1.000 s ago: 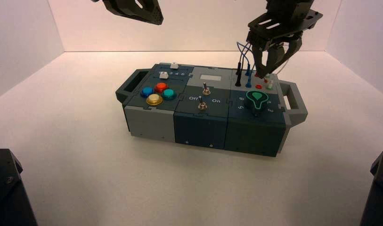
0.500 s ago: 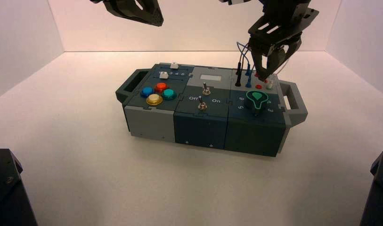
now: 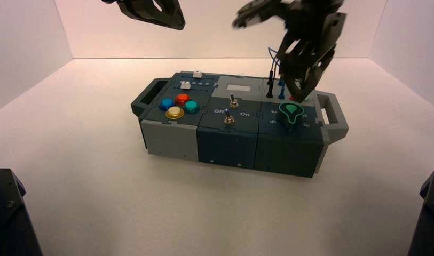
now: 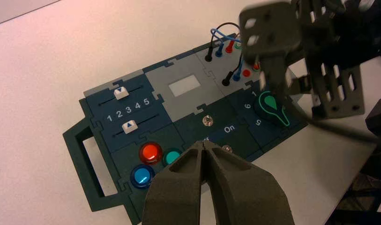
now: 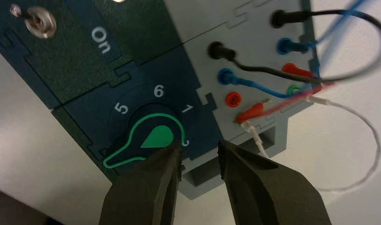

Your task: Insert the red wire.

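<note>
The red wire (image 5: pixel 291 96) runs from one red plug (image 5: pixel 297 70) seated in the far socket row to a second red plug (image 5: pixel 252 112). That plug leans with its tip at a green-ringed socket beside the white plug (image 5: pixel 257 137); whether it is seated I cannot tell. A red socket (image 5: pixel 233 98) next to it stands empty. My right gripper (image 5: pixel 200 150) hovers open and empty just off the green knob (image 5: pixel 153 138), over the box's handle end (image 3: pixel 302 95). My left gripper (image 4: pixel 205 144) is shut and empty, high over the buttons.
Black and blue wires (image 5: pixel 254 70) sit plugged in beside the red one, and a white wire (image 5: pixel 366 140) loops off the box's edge. The box (image 3: pixel 225 144) also carries coloured buttons (image 3: pixel 178 105), two toggle switches (image 3: pixel 231 101) and sliders (image 4: pixel 120 93). The left arm (image 3: pixel 150 10) hangs at top left.
My right gripper has swung and dropped slightly from over the red and white plugs toward the knob, staying open. The left arm has not moved.
</note>
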